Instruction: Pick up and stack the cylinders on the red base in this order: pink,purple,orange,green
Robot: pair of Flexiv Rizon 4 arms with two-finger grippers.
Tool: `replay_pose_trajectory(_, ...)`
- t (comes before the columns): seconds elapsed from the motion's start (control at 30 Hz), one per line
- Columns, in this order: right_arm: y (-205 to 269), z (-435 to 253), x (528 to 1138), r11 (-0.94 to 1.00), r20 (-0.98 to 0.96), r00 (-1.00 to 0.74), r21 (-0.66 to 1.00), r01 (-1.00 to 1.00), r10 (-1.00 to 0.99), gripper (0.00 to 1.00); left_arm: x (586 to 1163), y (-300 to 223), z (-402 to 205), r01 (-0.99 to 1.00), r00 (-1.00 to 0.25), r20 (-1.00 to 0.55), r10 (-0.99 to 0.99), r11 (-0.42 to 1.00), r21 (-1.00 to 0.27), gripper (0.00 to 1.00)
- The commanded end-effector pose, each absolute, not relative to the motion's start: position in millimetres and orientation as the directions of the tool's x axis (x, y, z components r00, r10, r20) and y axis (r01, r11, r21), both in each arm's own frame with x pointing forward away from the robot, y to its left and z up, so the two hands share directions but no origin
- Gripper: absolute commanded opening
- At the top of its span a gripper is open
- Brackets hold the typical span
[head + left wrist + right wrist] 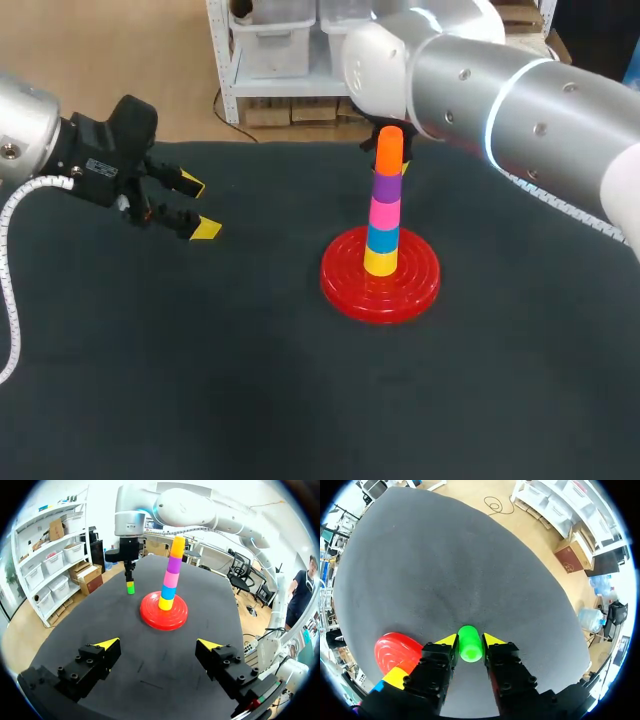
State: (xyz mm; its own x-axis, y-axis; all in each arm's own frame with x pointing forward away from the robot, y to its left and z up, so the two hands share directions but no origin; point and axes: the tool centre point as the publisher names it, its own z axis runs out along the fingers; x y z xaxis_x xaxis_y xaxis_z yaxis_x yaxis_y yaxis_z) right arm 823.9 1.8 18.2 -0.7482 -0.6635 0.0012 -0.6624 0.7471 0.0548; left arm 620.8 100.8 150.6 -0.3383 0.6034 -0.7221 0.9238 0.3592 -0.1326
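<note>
The dark surface [250, 400] is carrying everything. The right arm [500, 90] is hanging over the surface's far side. Its pincer [470, 640] is pinching the green cylinder [470, 649] from both sides, apart from the red base [345, 287]. The left pincer [198, 206] is hovering spread, holding nothing, well away from the base. On the base, the yellow [381, 262], blue [383, 238], pink [385, 212], purple [387, 186] and orange [389, 150] cylinders are standing stacked upright.

The white label [101, 168] on the left end effector [198, 206] is unreadably small.
</note>
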Motion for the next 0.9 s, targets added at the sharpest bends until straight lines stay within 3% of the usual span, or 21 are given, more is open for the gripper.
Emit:
replay_pose_trajectory(0.03,4.1,35.7,822.6,0.744,0.013,-0.745,0.063,-0.665,-0.667,0.00,621.4,100.7,149.6,0.924,-0.338,-0.722,0.604,0.359,-0.132,1.00)
replay_pose_trajectory(0.53,-12.9,180.1,765.3,0.646,-0.207,-0.624,-0.053,-0.762,-0.754,0.00,621.4,100.7,149.6,0.924,-0.338,-0.722,0.604,0.359,-0.132,1.00)
replay_pose_trajectory(0.9,-20.3,249.6,686.2,0.535,-0.265,-0.490,-0.135,-0.834,-0.830,0.00,621.4,100.7,149.6,0.924,-0.338,-0.722,0.604,0.359,-0.132,1.00)
